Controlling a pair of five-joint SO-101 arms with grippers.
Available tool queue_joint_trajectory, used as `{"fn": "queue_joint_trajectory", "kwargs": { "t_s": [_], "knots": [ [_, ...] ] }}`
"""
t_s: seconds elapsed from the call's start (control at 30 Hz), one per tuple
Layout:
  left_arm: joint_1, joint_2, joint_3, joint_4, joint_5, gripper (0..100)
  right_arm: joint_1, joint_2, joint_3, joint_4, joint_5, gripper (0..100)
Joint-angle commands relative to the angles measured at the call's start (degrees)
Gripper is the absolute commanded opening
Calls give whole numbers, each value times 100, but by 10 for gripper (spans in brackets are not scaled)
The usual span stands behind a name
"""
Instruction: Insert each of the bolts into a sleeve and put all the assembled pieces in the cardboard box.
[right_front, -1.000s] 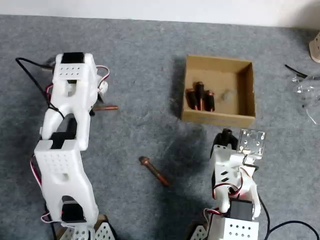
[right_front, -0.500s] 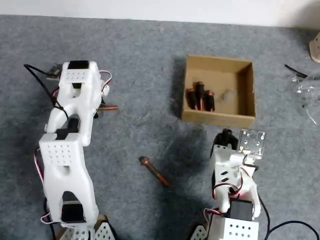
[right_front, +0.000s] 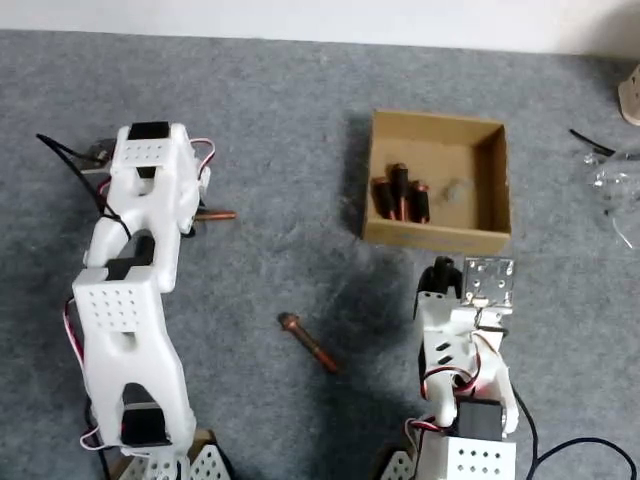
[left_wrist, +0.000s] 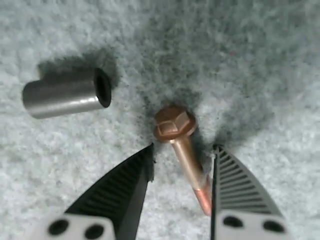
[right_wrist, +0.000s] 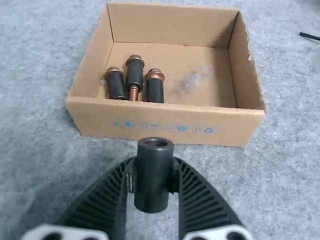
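Since a second ago my left arm (right_front: 140, 250) has swung a little over the bolt (left_wrist: 175, 125) and settled back, while my right arm (right_front: 460, 360) has shifted slightly sideways in front of the cardboard box (right_front: 435, 238); the box, the pieces inside it and the other bolt (right_front: 308, 342) lie where they lay. My left gripper (left_wrist: 183, 150) stands partly open, low over the grey carpet (left_wrist: 260, 60), with nothing clamped. The bolt lies between its fingers, its hexagonal head just ahead of the fingertips and its shaft running back close along one finger; I cannot tell whether they touch. A loose sleeve (left_wrist: 65, 92) lies on its side just beyond and to one side of the fingertips, apart from the bolt, its open end turned towards the bolt's head. From above my arm hides that sleeve and most of the bolt, whose tip (right_front: 215, 214) pokes out beside the gripper. My right gripper (right_wrist: 152, 167) is closed on a dark sleeve (right_wrist: 155, 150), held upright with its bore showing, and the box stands just ahead of it. My right wrist view makes out three assembled pieces (right_wrist: 132, 82) side by side on the box floor, near the front wall. The other bolt, lying between my two arms, shows from above.
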Motion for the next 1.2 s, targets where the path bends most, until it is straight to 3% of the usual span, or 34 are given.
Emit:
{"fn": "queue_joint_trajectory", "kwargs": {
  "t_s": [0.0,0.1,0.2,0.4,0.6,0.87,1.17],
  "knots": [
    [-312,31,4,-18,79,181,-57,-110,611,-171,79,5],
    [-312,22,4,-9,79,156,-57,-110,620,-171,79,5],
    [-321,22,-31,141,88,0,-57,-110,620,-171,88,5],
    [-101,-198,-558,281,-62,5,-57,-110,629,-180,88,5],
    [145,-1112,-2325,1231,-1609,4,-127,-110,629,-180,88,5],
    [189,-2167,-3978,1793,-4105,4,-127,-110,629,-180,88,5],
    [171,-4084,-4110,1969,-5029,4,-136,-110,629,-180,88,5]
  ]
}}
